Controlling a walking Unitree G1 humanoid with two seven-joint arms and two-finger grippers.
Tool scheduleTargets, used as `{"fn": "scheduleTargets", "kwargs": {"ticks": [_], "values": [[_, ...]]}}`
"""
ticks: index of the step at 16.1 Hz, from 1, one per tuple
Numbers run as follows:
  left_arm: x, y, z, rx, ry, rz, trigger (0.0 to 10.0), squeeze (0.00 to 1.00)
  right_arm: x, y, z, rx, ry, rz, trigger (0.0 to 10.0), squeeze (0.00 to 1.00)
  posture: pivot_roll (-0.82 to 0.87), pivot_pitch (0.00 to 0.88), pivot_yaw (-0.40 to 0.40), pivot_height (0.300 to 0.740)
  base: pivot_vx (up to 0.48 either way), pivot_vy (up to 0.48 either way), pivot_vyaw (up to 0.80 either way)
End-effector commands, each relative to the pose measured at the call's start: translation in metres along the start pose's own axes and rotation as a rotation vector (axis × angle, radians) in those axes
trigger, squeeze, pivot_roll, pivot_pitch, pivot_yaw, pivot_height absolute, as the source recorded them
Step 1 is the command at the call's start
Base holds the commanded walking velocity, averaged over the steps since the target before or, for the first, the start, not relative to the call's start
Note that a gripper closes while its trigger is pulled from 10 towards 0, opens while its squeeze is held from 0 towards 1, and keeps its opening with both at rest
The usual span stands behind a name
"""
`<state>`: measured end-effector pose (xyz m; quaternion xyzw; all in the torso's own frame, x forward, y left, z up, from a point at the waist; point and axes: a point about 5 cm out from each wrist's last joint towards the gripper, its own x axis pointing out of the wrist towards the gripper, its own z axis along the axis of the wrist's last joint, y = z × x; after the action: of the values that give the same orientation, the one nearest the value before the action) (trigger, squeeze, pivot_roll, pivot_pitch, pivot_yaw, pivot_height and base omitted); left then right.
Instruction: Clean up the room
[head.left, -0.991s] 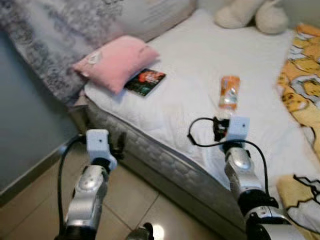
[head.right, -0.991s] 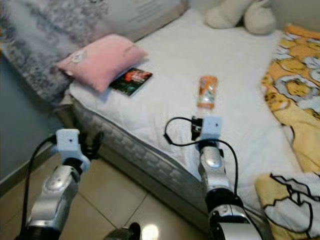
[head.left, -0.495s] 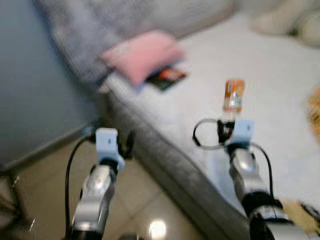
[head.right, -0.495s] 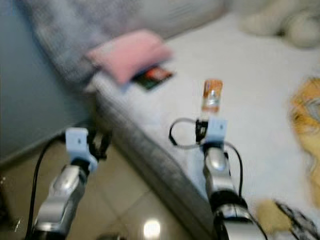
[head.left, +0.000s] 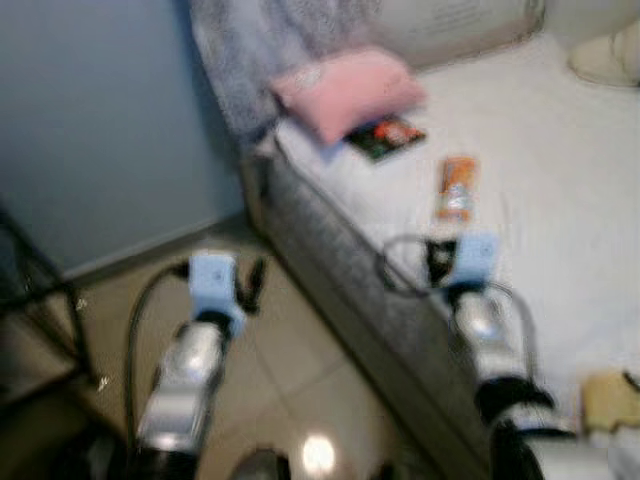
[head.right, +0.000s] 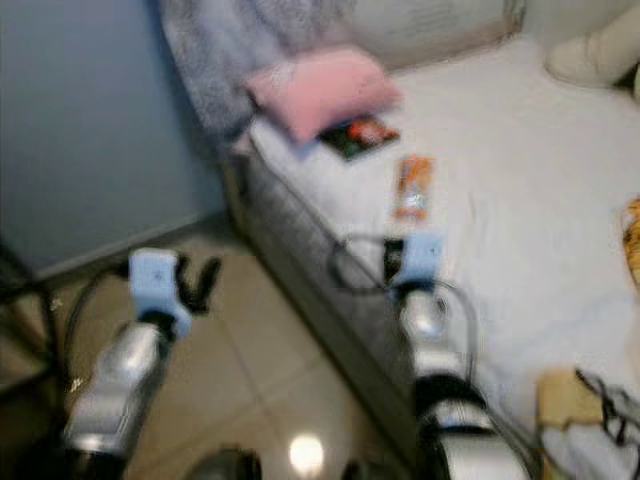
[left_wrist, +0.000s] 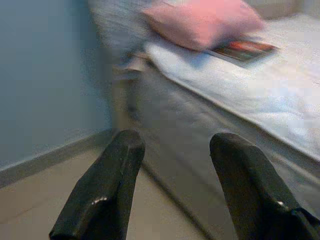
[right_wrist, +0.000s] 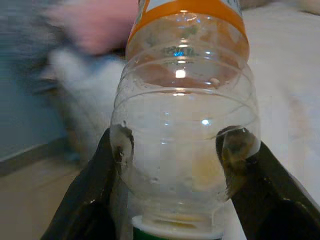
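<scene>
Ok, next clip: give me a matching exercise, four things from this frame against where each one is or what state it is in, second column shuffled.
Things:
1. plastic bottle
2. pink pillow
3. book
4. left gripper

Places or states:
A. open, over the floor beside the bed
B. flat on the sheet, partly tucked under the pillow
C. gripped between the fingers of the right gripper
D. near the head end of the bed, against the grey blanket

Pairs: 1-C, 2-D, 3-B, 4-A
</scene>
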<state>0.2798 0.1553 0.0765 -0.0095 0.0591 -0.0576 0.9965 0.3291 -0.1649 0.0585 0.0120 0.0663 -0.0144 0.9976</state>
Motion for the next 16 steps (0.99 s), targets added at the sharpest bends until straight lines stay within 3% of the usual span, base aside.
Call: {"fn": "scheduleTargets", "kwargs": {"ticks": [1,5,8,9,10,11,14,16], "values": [[-0.001,-0.002,-0.005,0.001,0.022,0.008,10.0,0.0,0.002,-0.003,0.005,0.003,-0.015,-0.009,0.0,0.0,-0.01,0.0,0.033,0.74,-0.48,0.0,0.6],[0.003,-0.001,-0.005,0.004,0.018,0.011,10.0,0.0,0.003,-0.002,0.006,0.003,-0.022,-0.007,0.0,0.0,-0.02,0.0,0.032,0.74,-0.48,0.0,0.6],[0.004,0.002,-0.004,0.014,-0.002,0.027,10.0,0.0,0.002,-0.006,0.004,-0.016,-0.012,-0.008,0.0,0.0,-0.02,0.0,0.029,0.74,0.0,0.0,0.6],[0.003,0.004,-0.006,0.021,0.0,0.031,10.0,0.0,0.002,-0.009,0.003,-0.027,0.004,-0.022,6.5,0.0,-0.03,0.0,0.029,0.74,0.0,0.0,0.0],[0.002,0.005,-0.007,0.017,0.0,0.032,10.0,0.0,0.001,-0.011,0.003,-0.026,-0.001,-0.03,10.0,0.0,-0.03,0.0,0.03,0.74,0.0,0.0,0.0],[0.001,0.006,-0.008,0.037,0.001,0.034,10.0,0.0,0.0,-0.015,0.003,-0.033,-0.008,-0.047,10.0,0.0,-0.03,0.0,0.031,0.74,0.0,0.0,0.0],[0.001,0.005,-0.006,-0.011,-0.027,-0.004,10.0,0.0,-0.002,-0.025,-0.001,-0.04,0.003,-0.076,10.0,0.0,-0.04,0.0,0.031,0.74,0.0,0.0,0.0],[0.002,0.006,-0.006,-0.018,-0.036,0.002,10.0,0.0,-0.002,-0.026,-0.001,-0.04,0.006,-0.082,10.0,0.0,-0.04,0.0,0.033,0.74,0.409,0.249,0.0]]}}
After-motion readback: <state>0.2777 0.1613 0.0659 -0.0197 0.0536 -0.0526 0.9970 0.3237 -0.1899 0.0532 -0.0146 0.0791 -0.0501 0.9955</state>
